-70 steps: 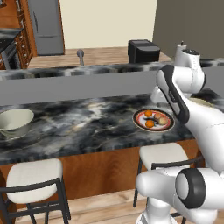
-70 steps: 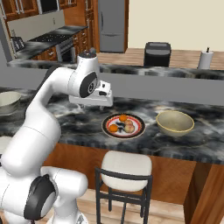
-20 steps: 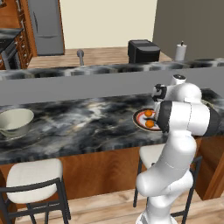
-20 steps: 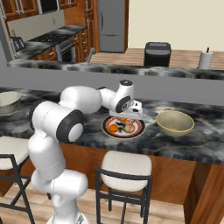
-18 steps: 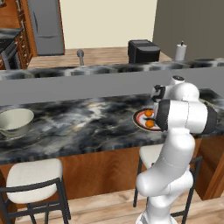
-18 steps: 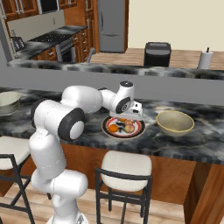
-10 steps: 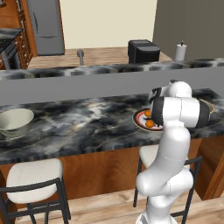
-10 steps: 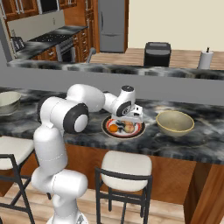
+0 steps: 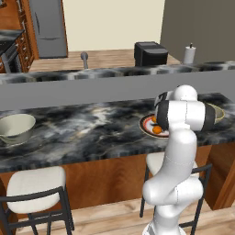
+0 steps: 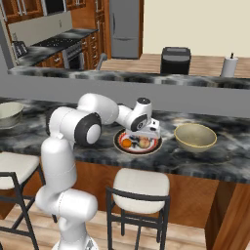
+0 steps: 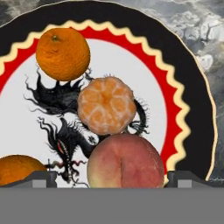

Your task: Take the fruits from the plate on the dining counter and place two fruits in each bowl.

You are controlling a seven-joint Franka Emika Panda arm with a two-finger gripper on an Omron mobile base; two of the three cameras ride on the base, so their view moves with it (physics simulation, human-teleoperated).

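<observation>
Right between my spread fingertips, with nothing gripped, sits a pinkish peach, closest to me. Just beyond it and touching it lies a peeled mandarin, and farther still a whole orange. Another orange sits off by my one fingertip. All four rest on the plate, on the dining counter. One bowl stands near my gripper, the other bowl well apart.
</observation>
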